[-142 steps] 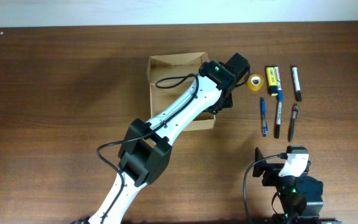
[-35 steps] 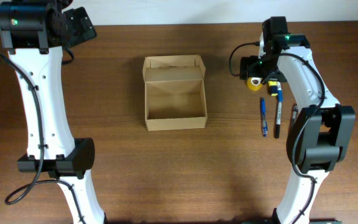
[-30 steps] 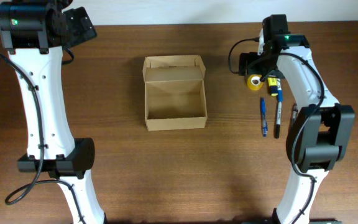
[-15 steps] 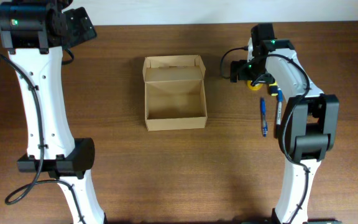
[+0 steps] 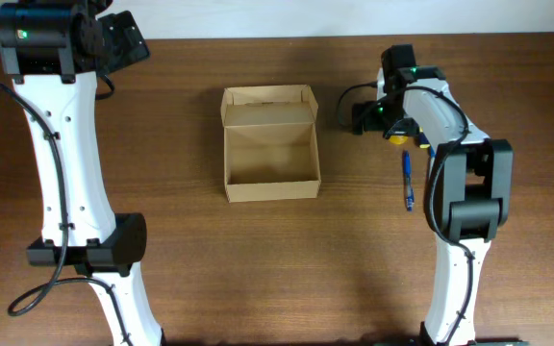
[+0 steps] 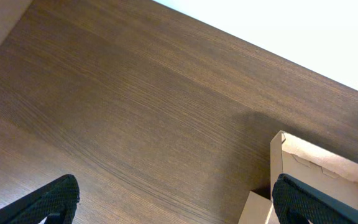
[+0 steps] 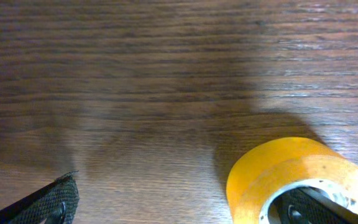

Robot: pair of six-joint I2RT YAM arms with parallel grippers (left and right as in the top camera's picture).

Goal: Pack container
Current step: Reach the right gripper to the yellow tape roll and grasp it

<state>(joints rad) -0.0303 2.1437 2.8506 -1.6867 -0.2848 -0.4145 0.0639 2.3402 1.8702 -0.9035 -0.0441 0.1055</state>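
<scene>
The container (image 5: 270, 144), a tan cardboard box with its flap lid folded back, stands open and empty at mid-table; its corner (image 6: 319, 165) shows in the left wrist view. My left gripper (image 5: 129, 45) hangs open at the far left, well away from the box, with only bare wood between its fingers (image 6: 53, 199). My right gripper (image 5: 371, 115) is open, low over a yellow tape roll (image 5: 398, 130). In the right wrist view one finger (image 7: 319, 208) sits inside the roll's (image 7: 294, 177) hole, the other finger (image 7: 53, 200) far off to the left.
A blue pen (image 5: 407, 180) lies on the wood right of the box, below the tape. My right arm (image 5: 450, 115) covers the other items beside it. The table's far edge (image 5: 277, 38) meets a white wall.
My right arm has swung left and lowered, bringing its open gripper onto the tape roll. The left arm has risen and swung from over the box to the far left, opening its gripper; the box has barely moved.
</scene>
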